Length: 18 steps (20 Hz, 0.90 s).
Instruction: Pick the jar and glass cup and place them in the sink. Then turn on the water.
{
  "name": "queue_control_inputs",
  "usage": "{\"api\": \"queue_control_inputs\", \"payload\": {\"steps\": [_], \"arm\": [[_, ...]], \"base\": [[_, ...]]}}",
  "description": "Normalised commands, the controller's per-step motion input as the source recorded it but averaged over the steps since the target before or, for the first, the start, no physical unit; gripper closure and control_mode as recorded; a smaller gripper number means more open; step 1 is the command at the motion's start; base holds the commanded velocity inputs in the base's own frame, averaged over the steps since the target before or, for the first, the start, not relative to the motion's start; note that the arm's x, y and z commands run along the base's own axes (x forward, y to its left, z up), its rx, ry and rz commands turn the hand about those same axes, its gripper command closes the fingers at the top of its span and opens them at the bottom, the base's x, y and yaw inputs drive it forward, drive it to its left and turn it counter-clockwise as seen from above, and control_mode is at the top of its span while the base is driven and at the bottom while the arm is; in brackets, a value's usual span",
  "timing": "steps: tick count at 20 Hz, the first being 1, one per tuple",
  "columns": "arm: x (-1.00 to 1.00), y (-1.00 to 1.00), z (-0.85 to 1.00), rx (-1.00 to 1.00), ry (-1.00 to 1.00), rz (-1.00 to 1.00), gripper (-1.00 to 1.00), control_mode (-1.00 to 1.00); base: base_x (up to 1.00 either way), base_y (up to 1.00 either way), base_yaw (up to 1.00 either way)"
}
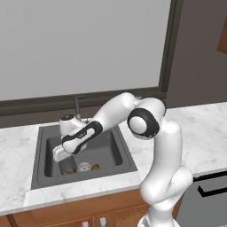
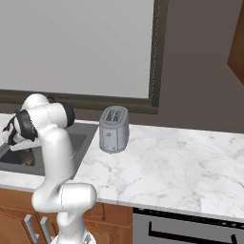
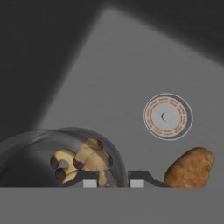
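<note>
One jar (image 3: pixel 65 159) sits low in the hand view, a clear glass cylinder with a greyish rim, and through its wall I can see curled brown and golden bits heaped inside. It hangs down inside the sink (image 1: pixel 44 150), over the dark grey floor of the basin. The gripper (image 3: pixel 111 180) has its two small dark tips close together, and the jar's rim lies right at them, so the fingers look pinched on the jar's edge; the exact contact is cut off at the bottom of that view.

Just beside the tips, on the other side from the jar, lies a lumpy brown potato (image 3: pixel 190 168) with a rough, matte skin, resting on the basin floor. Beyond it is the round silver drain (image 3: pixel 168 116), a flat disc ringed with small orange-brown slots, apart from both jar and potato.

From the left base view the white arm bends down into the basin, and the jar (image 1: pixel 68 168) shows as a small glassy shape near the front wall, close to the drain (image 1: pixel 83 166) and the potato (image 1: pixel 95 166). A slim dark faucet (image 1: pixel 77 105) stands upright behind the basin. The marble counter (image 2: pixel 167 167) is white with grey veins, and a brushed silver toaster (image 2: pixel 114 128) stands on it just beside the sink.
</note>
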Motion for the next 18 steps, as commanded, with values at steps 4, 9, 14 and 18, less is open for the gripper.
{"api": "queue_control_inputs", "payload": {"steps": [4,9,14,18], "arm": [[-0.04,0.00,-0.16,0.06,0.00,0.00,1.00,-1.00],[-0.01,0.00,-0.11,0.03,0.00,0.00,1.00,-1.00],[0.00,0.00,-0.16,0.02,0.00,0.00,1.00,-1.00],[0.00,0.00,-0.21,0.00,0.00,0.00,1.00,-1.00]], "base": [[0.00,0.00,0.00],[0.00,0.00,0.00],[0.00,0.00,0.00],[0.00,0.00,0.00]]}}
